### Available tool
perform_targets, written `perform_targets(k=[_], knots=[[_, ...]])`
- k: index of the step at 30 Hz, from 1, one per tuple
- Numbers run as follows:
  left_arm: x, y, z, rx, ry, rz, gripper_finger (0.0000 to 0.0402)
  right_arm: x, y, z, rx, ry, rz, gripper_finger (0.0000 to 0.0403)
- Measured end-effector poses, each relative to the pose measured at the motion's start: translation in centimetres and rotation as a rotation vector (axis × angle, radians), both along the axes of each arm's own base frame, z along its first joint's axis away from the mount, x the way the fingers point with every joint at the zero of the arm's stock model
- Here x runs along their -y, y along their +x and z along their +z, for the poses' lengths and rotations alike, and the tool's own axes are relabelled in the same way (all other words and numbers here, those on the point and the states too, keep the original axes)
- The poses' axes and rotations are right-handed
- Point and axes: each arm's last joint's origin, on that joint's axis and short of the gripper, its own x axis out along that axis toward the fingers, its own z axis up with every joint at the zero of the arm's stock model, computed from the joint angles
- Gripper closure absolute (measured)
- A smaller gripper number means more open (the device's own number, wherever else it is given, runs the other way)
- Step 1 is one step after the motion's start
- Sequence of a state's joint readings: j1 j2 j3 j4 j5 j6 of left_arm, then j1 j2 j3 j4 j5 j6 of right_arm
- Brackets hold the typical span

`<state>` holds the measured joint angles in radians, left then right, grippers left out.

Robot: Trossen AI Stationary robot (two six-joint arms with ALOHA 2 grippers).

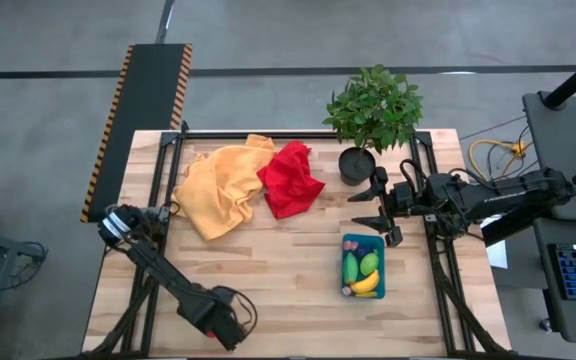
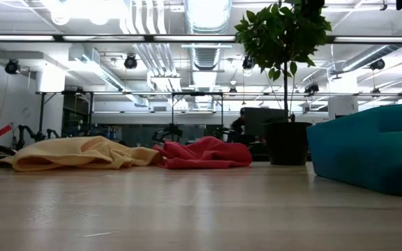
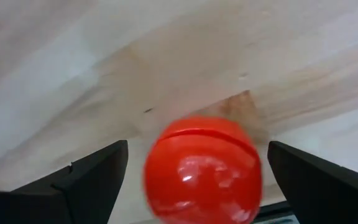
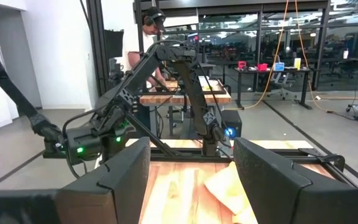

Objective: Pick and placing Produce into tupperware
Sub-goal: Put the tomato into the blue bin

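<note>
Tomato (image 3: pixel 202 171) sits on the table between the spread fingers of the left gripper (image 1: pixel 230 322) at the near edge, well apart from the tupperware (image 1: pixel 379 266), so centring before closing seems advisable, while the right gripper (image 1: pixel 380 205), also spread, waits near the plant pot.

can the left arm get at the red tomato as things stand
Probably yes. In the left wrist view the red tomato sits on bare table between the left gripper's open fingers, nothing in between. The right gripper waits by the plant pot, well clear.
</note>
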<state>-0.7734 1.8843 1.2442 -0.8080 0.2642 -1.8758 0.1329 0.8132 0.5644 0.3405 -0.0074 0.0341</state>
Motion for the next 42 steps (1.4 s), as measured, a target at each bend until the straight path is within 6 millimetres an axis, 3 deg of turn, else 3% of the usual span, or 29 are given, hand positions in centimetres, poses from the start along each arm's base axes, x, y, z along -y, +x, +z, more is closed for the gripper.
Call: perform_targets(k=[7,26,42], knots=[[0.0,0.0,-0.5,0.019,-0.017,-0.006,0.0042,0.0,0.0,0.0,-0.003,0.0,0.0,0.0179],[-0.1,-0.1,-0.6,0.02,-0.014,-0.034,0.0166,0.0,0.0,-0.1,-0.012,-0.002,0.0,0.0179],[-1.0,1.1,-0.2,0.154,0.068,-0.119,0.0162,0.0,0.0,-0.1,-0.021,0.061,0.005,0.0179]])
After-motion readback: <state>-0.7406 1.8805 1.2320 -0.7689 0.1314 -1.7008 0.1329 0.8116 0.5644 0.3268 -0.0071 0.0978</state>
